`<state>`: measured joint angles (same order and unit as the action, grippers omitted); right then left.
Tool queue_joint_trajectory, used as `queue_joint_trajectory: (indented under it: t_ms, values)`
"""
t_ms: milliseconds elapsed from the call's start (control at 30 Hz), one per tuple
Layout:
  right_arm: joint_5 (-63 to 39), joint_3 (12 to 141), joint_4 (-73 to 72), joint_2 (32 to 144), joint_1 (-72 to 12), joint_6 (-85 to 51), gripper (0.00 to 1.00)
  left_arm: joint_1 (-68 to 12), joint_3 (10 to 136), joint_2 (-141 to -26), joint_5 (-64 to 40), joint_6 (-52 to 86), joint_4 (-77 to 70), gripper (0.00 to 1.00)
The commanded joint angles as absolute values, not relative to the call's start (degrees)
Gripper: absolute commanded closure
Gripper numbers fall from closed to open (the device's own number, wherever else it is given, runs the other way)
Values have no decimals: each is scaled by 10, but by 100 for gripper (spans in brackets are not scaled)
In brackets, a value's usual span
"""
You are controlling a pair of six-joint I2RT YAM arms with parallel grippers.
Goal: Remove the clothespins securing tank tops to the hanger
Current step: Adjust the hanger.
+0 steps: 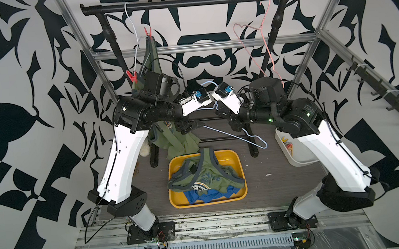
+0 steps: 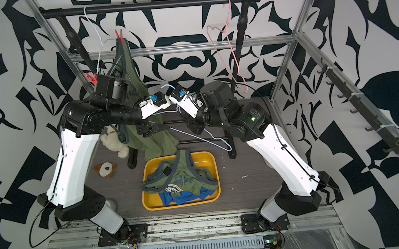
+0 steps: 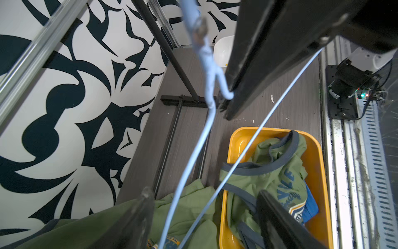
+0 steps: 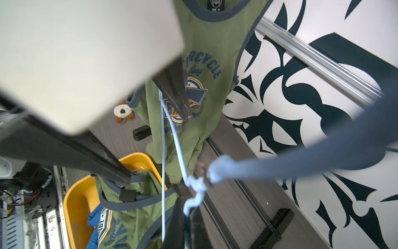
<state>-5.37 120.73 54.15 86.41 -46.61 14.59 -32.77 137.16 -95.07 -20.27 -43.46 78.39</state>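
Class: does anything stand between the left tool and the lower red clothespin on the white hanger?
The blue hanger, gripped by the right tool, passes between the open fingers of the left tool, and the hanging olive tank top seemingly lies between that tool and the red clothespin.

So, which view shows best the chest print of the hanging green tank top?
The right wrist view: the hanging tank top faces it up close, print mostly readable. In both top views the left arm hides most of the print. The left wrist view catches only its lower cloth.
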Motion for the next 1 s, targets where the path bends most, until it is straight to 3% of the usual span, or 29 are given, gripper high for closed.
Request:
queue_joint_trajectory:
  t_ms: [0,233,533,700,800,967]
  values:
    - [-83,1209,522,839,-470,145,100,-330,1368,-944,-227,-438,799,26]
    - [-93,1198,530,822,-475,140,100,-333,1367,-941,-228,-430,795,51]
    - [-88,1169,525,810,-475,135,100,-341,1366,-934,-227,-420,798,100]
    - [-94,1164,523,805,-475,131,100,-344,1361,-931,-227,-423,811,100]
    - [-80,1170,537,801,-475,134,83,-343,1354,-923,-220,-444,830,100]
    - [-60,1179,573,775,-466,127,67,-343,1332,-909,-186,-495,873,100]
